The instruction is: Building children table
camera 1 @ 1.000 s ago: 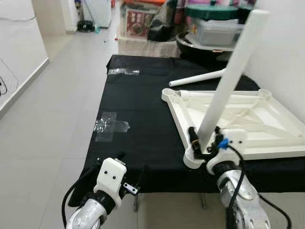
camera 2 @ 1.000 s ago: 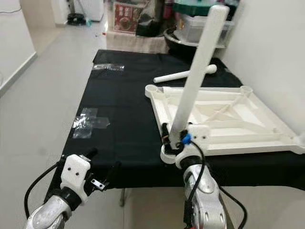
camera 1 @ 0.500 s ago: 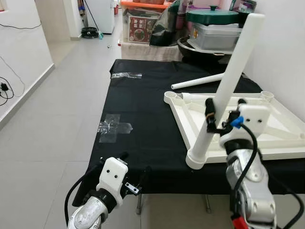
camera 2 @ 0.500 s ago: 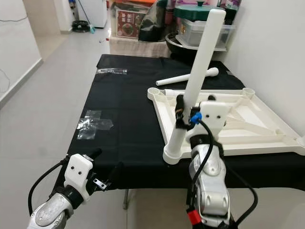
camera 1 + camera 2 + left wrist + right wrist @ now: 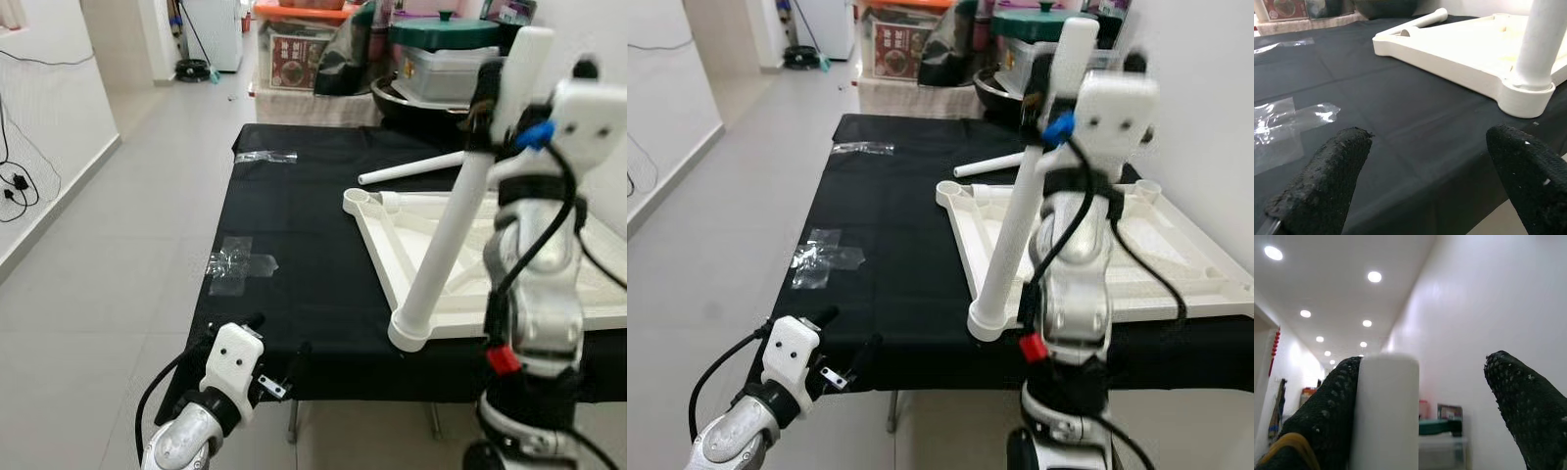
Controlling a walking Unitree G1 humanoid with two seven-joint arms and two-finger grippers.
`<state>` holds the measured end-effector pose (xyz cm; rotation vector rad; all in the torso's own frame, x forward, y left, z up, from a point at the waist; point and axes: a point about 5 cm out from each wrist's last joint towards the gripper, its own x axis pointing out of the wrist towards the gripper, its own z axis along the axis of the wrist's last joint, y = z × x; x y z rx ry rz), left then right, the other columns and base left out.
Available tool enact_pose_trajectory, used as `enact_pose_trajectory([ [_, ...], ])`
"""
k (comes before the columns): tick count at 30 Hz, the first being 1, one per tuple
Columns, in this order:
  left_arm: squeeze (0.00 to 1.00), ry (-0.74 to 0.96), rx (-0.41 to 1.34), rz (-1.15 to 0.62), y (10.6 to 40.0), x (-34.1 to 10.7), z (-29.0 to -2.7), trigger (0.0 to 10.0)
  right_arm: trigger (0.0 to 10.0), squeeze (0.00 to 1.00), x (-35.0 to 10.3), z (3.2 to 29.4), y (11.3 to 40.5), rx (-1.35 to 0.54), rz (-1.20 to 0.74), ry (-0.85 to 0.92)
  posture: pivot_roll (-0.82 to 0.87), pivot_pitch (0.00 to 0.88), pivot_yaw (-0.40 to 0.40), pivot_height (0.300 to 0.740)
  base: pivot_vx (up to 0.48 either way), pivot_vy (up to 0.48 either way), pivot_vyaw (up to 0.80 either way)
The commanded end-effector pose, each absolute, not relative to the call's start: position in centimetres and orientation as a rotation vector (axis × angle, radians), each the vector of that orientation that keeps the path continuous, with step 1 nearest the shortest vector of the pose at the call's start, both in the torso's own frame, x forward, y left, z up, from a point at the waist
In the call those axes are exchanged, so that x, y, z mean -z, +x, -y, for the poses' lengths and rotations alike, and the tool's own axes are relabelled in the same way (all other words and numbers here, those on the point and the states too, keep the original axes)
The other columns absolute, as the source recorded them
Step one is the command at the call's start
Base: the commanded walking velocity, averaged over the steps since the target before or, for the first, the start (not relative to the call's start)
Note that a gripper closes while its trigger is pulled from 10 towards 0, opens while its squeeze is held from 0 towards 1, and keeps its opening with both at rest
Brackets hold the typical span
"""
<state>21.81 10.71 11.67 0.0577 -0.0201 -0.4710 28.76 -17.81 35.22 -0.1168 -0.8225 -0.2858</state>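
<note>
The leg [image 5: 460, 211] stands tilted in the near corner socket of the upturned tabletop [image 5: 411, 240] on my black surface [image 5: 294, 225]. My right tool [image 5: 529, 73] sits at its top end, released (one finger touching it). My left tool [image 5: 1425, 166] hangs spread at the surface's near edge.

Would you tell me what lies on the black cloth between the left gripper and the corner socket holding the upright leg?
In the left wrist view, only bare black cloth lies between the left gripper and the corner socket.

White leg [image 5: 451, 220] upright in corner socket of upturned tabletop [image 5: 436, 230].
</note>
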Motion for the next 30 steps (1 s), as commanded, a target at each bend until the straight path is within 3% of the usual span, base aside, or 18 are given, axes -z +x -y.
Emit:
enact_pose_trajectory([
  [1,0.0,0.072,0.469,0.021,21.9,-11.5,-10.9,10.0,10.0,0.0,-37.1,17.2,28.1,0.318,0.937,-0.174,0.07,0.0,-0.07,0.74,0.0,0.0,0.0],
  [7,0.0,0.069,0.474,0.017,22.0,-11.5,-10.9,10.0,10.0,0.0,-38.9,15.2,27.1,0.272,1.075,-0.228,0.08,0.0,-0.065,0.74,0.0,0.0,0.0],
  [10,0.0,0.072,0.469,0.018,22.0,-11.5,-11.0,10.0,10.0,0.0,-39.2,13.1,26.7,0.16,1.143,-0.239,0.08,0.0,-0.068,0.74,0.0,0.0,0.0],
  [16,0.0,0.073,0.467,0.026,22.0,-11.6,-11.0,10.0,10.0,0.0,-39.0,12.4,26.8,0.103,1.141,-0.231,0.08,0.0,-0.069,0.74,0.0,0.0,0.0],
  [18,0.0,0.057,0.448,0.031,21.8,-11.7,-11.6,10.0,10.0,0.0,-37.1,9.6,28.6,-0.115,0.977,-0.125,0.08,0.003,-0.077,0.74,0.0,0.0,0.0],
  [20,0.0,0.044,0.437,0.028,21.6,-11.7,-11.9,10.0,10.0,0.0,-36.2,8.4,29.3,-0.194,0.899,-0.079,0.08,0.006,-0.078,0.74,0.0,0.0,0.0],
  [22,0.0,0.044,0.437,0.028,21.6,-11.7,-11.9,10.0,10.0,0.0,-36.2,8.4,29.3,-0.194,0.899,-0.079,0.08,0.006,-0.078,0.74,0.0,0.0,0.0],
  [27,0.0,0.022,0.453,-0.002,20.3,-11.4,-12.3,10.0,10.0,0.0,-33.1,4.7,32.0,-0.298,0.655,0.022,0.11,0.026,-0.105,0.74,0.0,0.0,0.0],
  [30,0.0,0.022,0.453,-0.002,20.3,-11.4,-12.3,10.0,10.0,0.0,-33.1,4.7,32.0,-0.298,0.655,0.022,0.11,0.026,-0.105,0.74,0.0,0.0,0.0],
])
